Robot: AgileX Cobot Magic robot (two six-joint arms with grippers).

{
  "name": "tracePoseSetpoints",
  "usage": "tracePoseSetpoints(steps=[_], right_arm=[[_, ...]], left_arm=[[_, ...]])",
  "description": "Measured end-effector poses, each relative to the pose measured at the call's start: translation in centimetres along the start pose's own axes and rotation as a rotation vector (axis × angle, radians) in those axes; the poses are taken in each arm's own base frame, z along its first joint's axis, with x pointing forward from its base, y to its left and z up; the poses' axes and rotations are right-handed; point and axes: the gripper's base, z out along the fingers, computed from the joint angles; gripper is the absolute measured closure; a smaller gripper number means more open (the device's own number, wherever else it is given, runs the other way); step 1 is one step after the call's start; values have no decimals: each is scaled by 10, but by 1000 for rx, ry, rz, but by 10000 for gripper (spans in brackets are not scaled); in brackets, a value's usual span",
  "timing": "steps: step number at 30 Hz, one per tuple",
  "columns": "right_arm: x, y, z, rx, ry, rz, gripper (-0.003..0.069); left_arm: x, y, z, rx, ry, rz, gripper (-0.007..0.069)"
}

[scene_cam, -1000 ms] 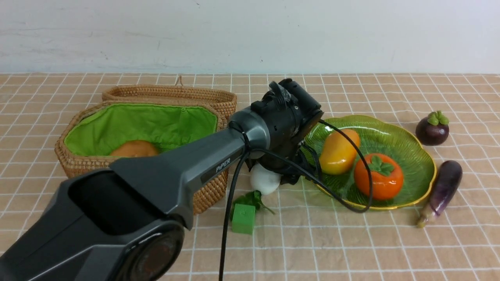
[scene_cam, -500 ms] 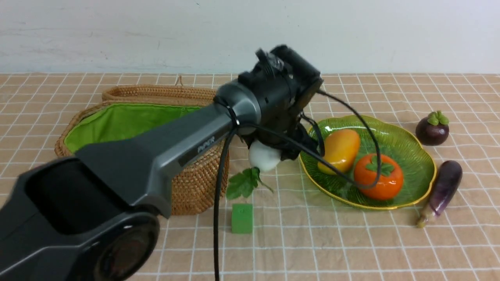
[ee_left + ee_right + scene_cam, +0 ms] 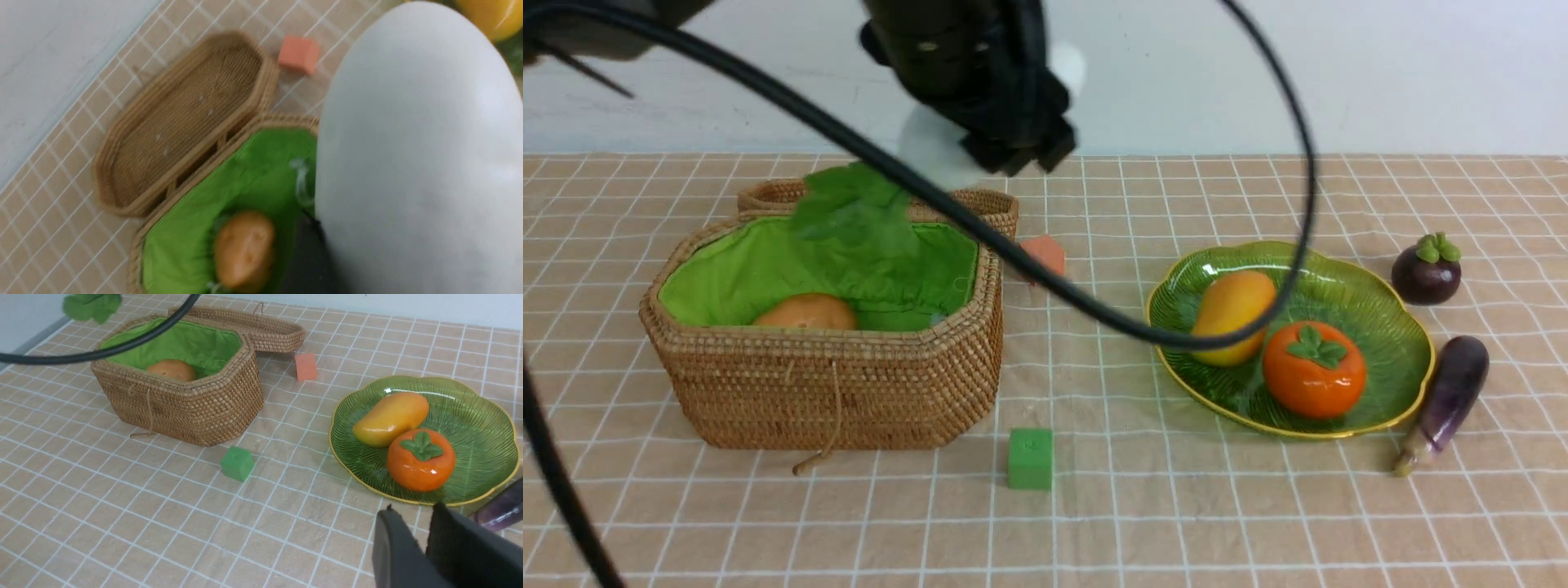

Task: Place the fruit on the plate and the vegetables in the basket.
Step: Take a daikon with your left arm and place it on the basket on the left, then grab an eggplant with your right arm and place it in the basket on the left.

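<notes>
Left gripper (image 3: 1023,147) hangs high above the basket (image 3: 833,376), over its far rim, jaws spread wide and clamped on the fat white radish (image 3: 935,151). The radish leaves (image 3: 854,204) dangle down just over the green lining. Right gripper (image 3: 428,539) hangs high, well off to the right of the basket, jaws barely parted with nothing between them.

The basket stands open, its woven lid (image 3: 984,204) lying flat behind it. The plate (image 3: 1380,278) rests on the cloth to the right of the basket, well apart from it. The eggplant (image 3: 1454,384) lies on the cloth beyond the plate's far side from the basket, close against its rim. The mango (image 3: 1233,314) and persimmon (image 3: 1313,371) lie on the plate, touching, the mango nearer the basket. The potato (image 3: 805,312) sits inside the basket. The mangosteen (image 3: 1425,271) stands on the cloth, farthest right of the basket. An orange cube (image 3: 1045,255) lies just beside the basket's far right corner, and a green cube (image 3: 1030,457) near its front right corner.
</notes>
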Motion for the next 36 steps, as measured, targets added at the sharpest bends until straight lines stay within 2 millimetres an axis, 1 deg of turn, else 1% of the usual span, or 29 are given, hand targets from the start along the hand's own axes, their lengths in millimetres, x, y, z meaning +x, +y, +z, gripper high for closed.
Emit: tracePoseSetpoints(steps=[1,2,3,4,5,6,7,8,11,12,13,15,16,17,19,21,22,24,26,27,28,29,30,31,32,33,34,35,36], right_arm=[[0,0,0,0,0,-5,517],[0,0,0,0,0,-15,517],[0,0,0,-2,0,-21,517],[0,0,0,-3,0,-22,517],[0,1,0,-8,0,-31,517],[0,1,0,-11,1,-30,517],[0,1,0,-12,1,-31,517],[0,1,0,-15,1,-30,517],[0,2,0,-17,0,-28,517],[0,2,0,-17,0,-28,517],[0,2,0,-20,-1,-26,517],[0,3,0,-29,-1,-20,517],[0,3,0,-38,-1,-12,517],[0,4,0,-45,1,-7,517],[-1,5,3,-55,10,1,517],[-1,5,5,-57,19,4,517],[-1,5,7,-59,26,7,517],[-3,5,16,-60,59,14,517],[-4,6,25,-64,91,24,517],[-5,6,31,-63,111,27,517],[-6,5,36,-62,127,30,517],[-6,5,40,-60,141,31,517],[-7,5,52,-55,182,35,515],[-7,5,54,-54,187,36,515],[-7,4,65,-49,224,40,513],[-7,3,73,-46,247,43,512],[-7,2,85,-38,281,45,511],[-7,2,85,-38,280,45,511],[-5,0,103,-14,332,52,511]], left_arm=[[7,4,7,-2,32,24,106],[24,14,21,-4,101,84,106],[32,18,31,-2,134,122,106],[34,19,33,-2,141,131,106],[47,28,55,-6,163,194,106],[52,30,68,-7,166,228,106],[54,29,70,-3,173,236,106],[59,31,88,-11,155,270,106],[57,29,108,-25,102,274,106],[57,29,108,-26,99,275,106],[55,28,113,-29,84,263,92],[54,28,115,-32,76,247,50],[54,28,115,-34,72,228,0],[54,28,115,-34,74,212,-25],[56,28,113,-35,89,175,-39],[57,28,110,-29,103,146,-36],[57,27,107,-23,108,130,-33],[57,19,92,4,124,56,18],[52,14,74,5,87,1,95],[47,8,59,3,41,-40,169],[43,4,47,5,4,-71,212],[41,2,40,8,-16,-89,259],[36,-7,9,26,-98,-179,413],[35,-9,9,30,-100,-176,413],[34,-16,-16,60,-159,-257,545],[36,-20,-33,83,-196,-296,602],[42,-25,-55,111,-241,-332,638],[44,-26,-57,114,-246,-336,638],[57,-35,-77,156,-284,-364,638]])
